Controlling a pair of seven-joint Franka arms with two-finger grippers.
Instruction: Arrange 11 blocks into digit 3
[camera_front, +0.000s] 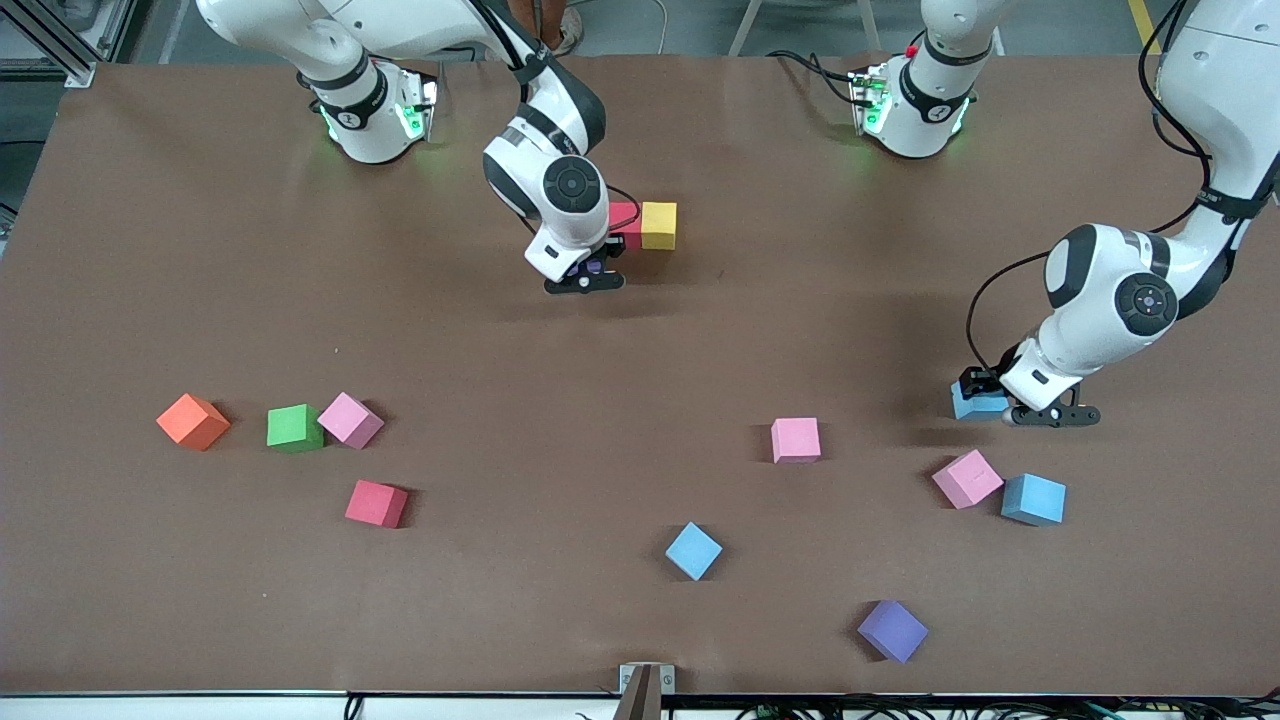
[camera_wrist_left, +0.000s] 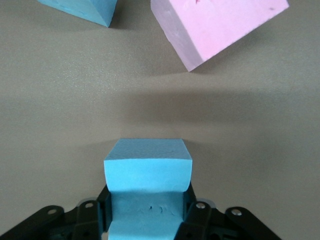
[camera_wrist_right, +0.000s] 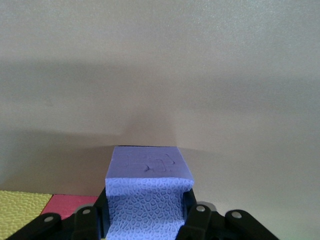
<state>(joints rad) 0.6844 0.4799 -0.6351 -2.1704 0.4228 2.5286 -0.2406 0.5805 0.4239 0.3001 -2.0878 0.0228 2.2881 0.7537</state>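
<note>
- Left gripper (camera_front: 985, 398), low at the left arm's end of the table, fingers clamped on a light blue block (camera_wrist_left: 148, 172).
- Right gripper (camera_front: 592, 268), wrist bent down mid-table, clamped on a purple block (camera_wrist_right: 148, 185).

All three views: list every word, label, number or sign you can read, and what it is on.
None can be read.
The purple block in the right gripper bears a faint pressed mark, not legible.
The other blocks and the table are plain.

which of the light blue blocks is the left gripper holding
The light blue block pinched in the left gripper, at the left arm's end; the other two lie loose, nearer the front camera.
</note>
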